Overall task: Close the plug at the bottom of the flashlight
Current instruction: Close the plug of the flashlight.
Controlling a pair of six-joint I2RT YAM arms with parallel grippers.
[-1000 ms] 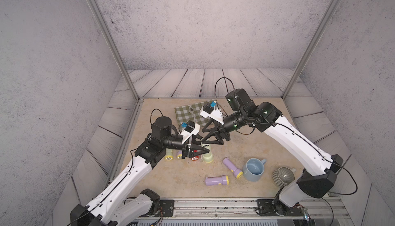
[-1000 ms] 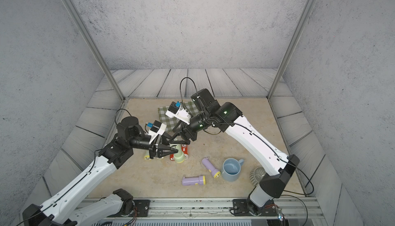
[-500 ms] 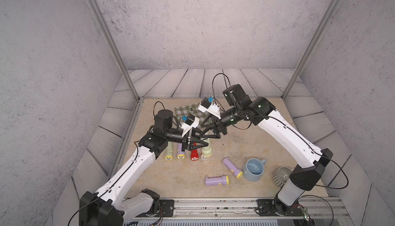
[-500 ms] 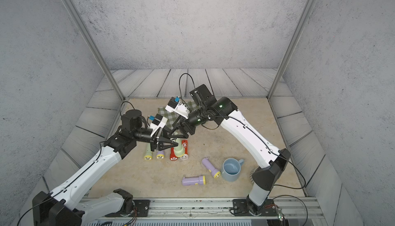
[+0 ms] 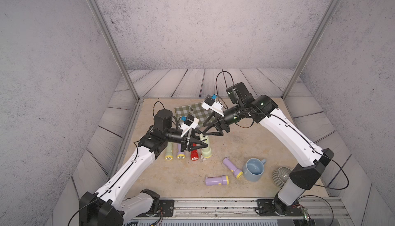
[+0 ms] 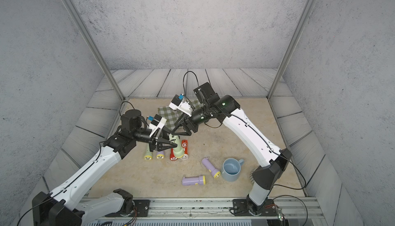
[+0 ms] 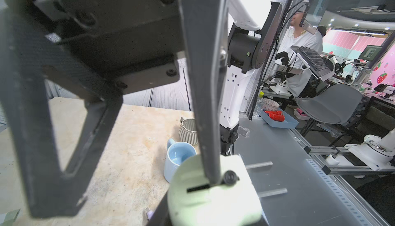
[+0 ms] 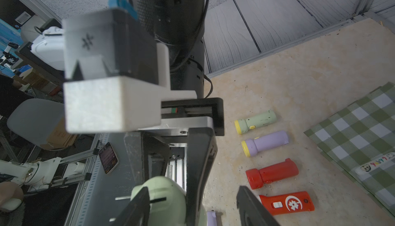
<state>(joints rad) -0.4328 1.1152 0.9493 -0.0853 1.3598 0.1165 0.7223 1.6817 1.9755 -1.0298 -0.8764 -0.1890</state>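
My left gripper (image 5: 205, 145) is shut on the pale green flashlight (image 5: 205, 150) and holds it off the table, head toward the front, bottom end toward the back. In the left wrist view the bottom end (image 7: 213, 195) shows a black slot, and the plug's two metal prongs (image 7: 259, 165) stick out sideways. My right gripper (image 5: 202, 134) is open at that bottom end. One of its fingers (image 7: 205, 128) rests on the end face beside the slot. In the right wrist view the flashlight (image 8: 162, 195) sits by one right finger (image 8: 139, 205); the other finger (image 8: 250, 207) stands apart.
Under the held flashlight lies a row of flashlights: green (image 5: 168, 153), purple (image 5: 180, 153), red (image 5: 194, 155) and a red one with a white emblem (image 6: 184, 147). Two purple flashlights (image 5: 217, 180) (image 5: 233, 168), a blue mug (image 5: 254, 169) and a ribbed cup (image 5: 281, 173) lie front right. A checked cloth (image 5: 192, 113) lies behind.
My left gripper has moved the green flashlight a little back. My right gripper has stayed at the flashlight's bottom end.
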